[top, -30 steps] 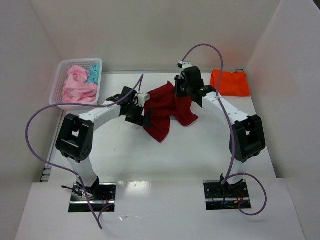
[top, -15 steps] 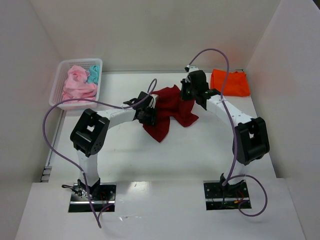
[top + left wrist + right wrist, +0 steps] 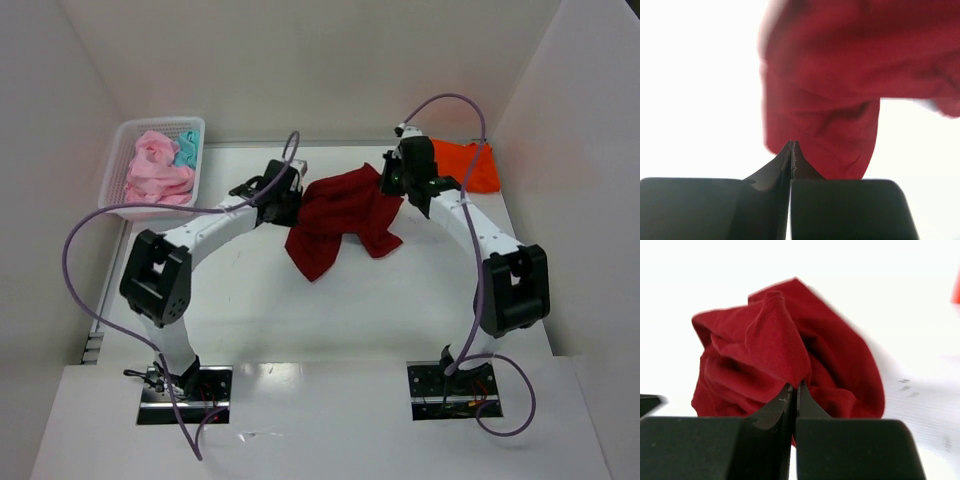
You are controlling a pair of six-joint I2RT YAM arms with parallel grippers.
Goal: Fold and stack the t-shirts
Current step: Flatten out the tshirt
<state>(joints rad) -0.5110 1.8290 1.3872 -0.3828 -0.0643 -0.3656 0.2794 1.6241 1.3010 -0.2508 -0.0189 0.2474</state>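
Note:
A dark red t-shirt (image 3: 340, 218) hangs crumpled between both arms at mid-table, its lower part trailing on the table. My left gripper (image 3: 298, 197) is shut, its tips (image 3: 791, 145) pinching the left edge of the red cloth (image 3: 830, 100). My right gripper (image 3: 388, 180) is shut (image 3: 796, 386) on a fold of the same shirt (image 3: 765, 350). A bright orange t-shirt (image 3: 472, 166) lies at the back right, partly behind the right arm. Pink t-shirts (image 3: 155, 172) and a teal one (image 3: 187, 148) are bunched in the basket.
The white mesh basket (image 3: 112, 190) stands at the back left by the side wall. White walls close in the table at the back and both sides. Purple cables loop over both arms.
The left gripper went from open to shut on the shirt's left edge and moved back and left. The right gripper carried its fold right, spreading the shirt between them.

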